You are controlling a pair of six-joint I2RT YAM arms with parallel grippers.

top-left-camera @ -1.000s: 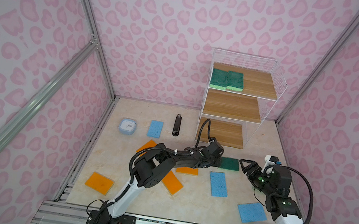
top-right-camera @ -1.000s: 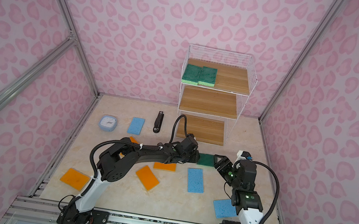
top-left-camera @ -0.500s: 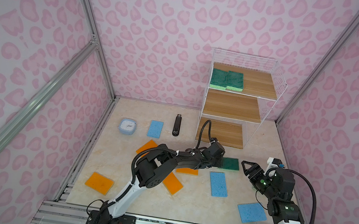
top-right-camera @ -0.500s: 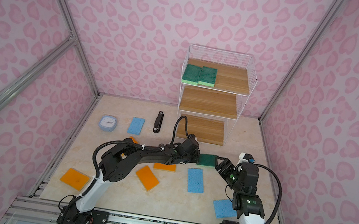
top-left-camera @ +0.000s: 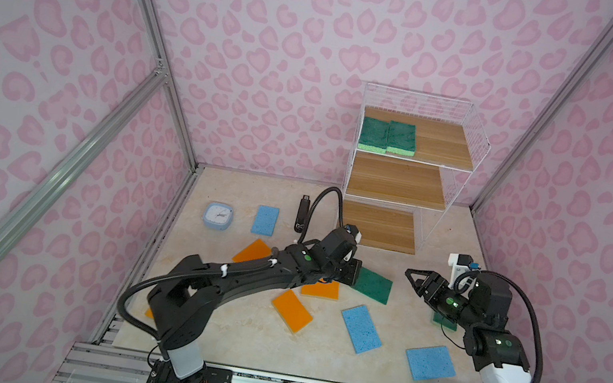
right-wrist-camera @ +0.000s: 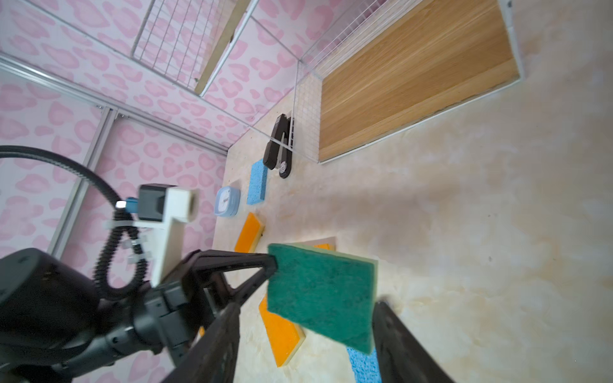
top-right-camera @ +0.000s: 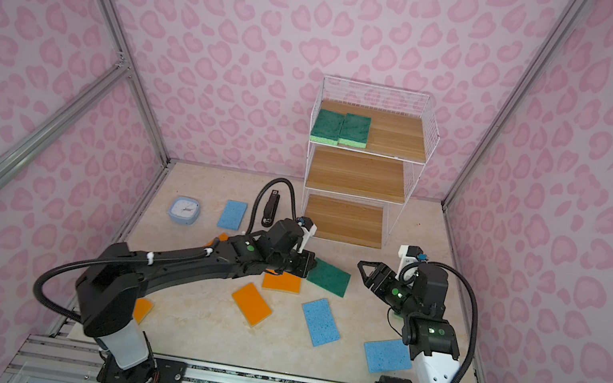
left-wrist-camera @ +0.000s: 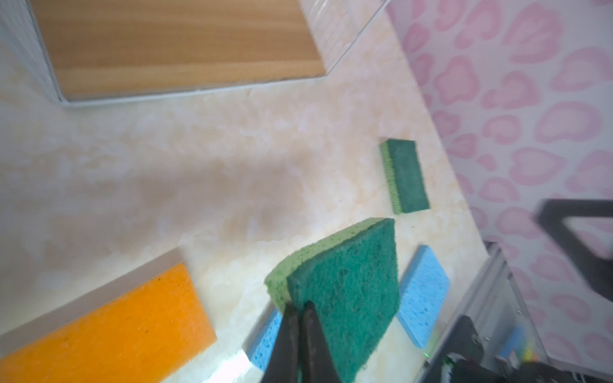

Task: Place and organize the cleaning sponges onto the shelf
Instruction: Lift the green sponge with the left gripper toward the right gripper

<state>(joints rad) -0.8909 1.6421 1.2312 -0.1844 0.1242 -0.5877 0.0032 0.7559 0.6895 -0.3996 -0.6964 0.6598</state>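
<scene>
Green sponge (top-left-camera: 372, 284): pinched by one short edge in your left gripper (top-left-camera: 355, 273) near mid-floor, dark scouring face up, free end raised off the beige floor (top-left-camera: 226, 331).
Just changed: a second ago those jaws stood apart at the sponge as it lay flat. Now they are clamped on it and it has come up, so the pick looks made.
Left gripper: closed hard, its fingers (left-wrist-camera: 313, 328) almost meeting through the squashed foam.
Right gripper (top-left-camera: 414, 280): at 3 o'clock of the held sponge, apart from it, jaws spread, carrying nothing.
Shelf (top-left-camera: 472, 144): white wire rack at 12 o'clock, against the back wall. Two shelved green sponges (top-left-camera: 388, 136) sit side by side at the left of the top board; the middle and bottom boards are bare.
Floor, green: second green sponge (top-left-camera: 443, 321) between 3 and 4 o'clock, partly under your right arm.
Floor, orange: near orange sponge (top-left-camera: 320, 289) at 9 o'clock, tilted orange sponge (top-left-camera: 292, 310) at 8, far orange sponge (top-left-camera: 252, 251) at 9, corner orange sponge (top-right-camera: 142, 310) by the left arm's base.
Floor, blue: middle blue sponge (top-left-camera: 361, 329) at 6 o'clock, front blue sponge (top-left-camera: 430, 363) near 5, back blue sponge (top-left-camera: 265, 220) at 10.
Not for the shelf: alarm clock (top-left-camera: 217, 216) and black stapler (top-left-camera: 300, 217), around 10 o'clock.
Meaning: two of eleven are shelved and a third is in hand, so you likely carry it up beside its twins. The edge grip may let the foam droop; clear the wire rim before you release.
</scene>
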